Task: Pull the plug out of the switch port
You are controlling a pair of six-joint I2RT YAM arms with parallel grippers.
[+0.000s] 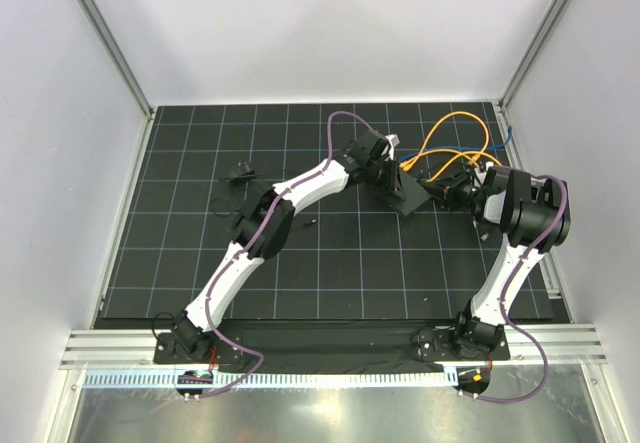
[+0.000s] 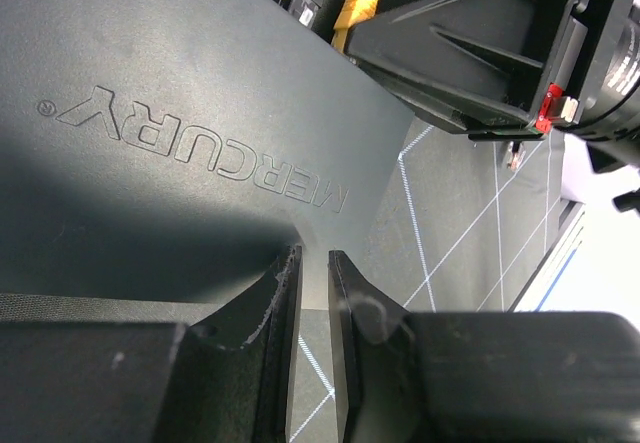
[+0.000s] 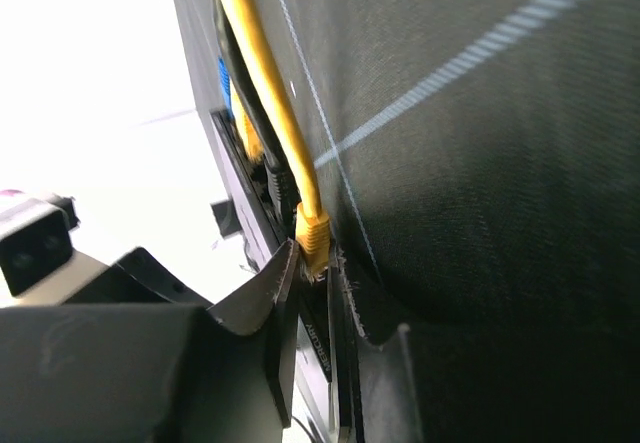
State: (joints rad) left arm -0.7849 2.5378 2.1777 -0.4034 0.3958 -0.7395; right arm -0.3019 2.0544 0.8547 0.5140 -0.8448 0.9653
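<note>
Black gridded tabletop point(image 1: 330, 273), white walls point(image 1: 330, 33) around. Clamps yellow plug point(image 3: 315, 235) in right claw point(image 3: 315, 259); left claw point(image 2: 312, 263) narrowed beside switch point(image 2: 150, 193), grip unclear.

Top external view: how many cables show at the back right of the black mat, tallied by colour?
Yellow-orange round cables: 2
Thin blue cable: 1
Total: 3

Top view looks down from behind the arms — both wrist views crowd the black box point(image 2: 150, 163).
</note>
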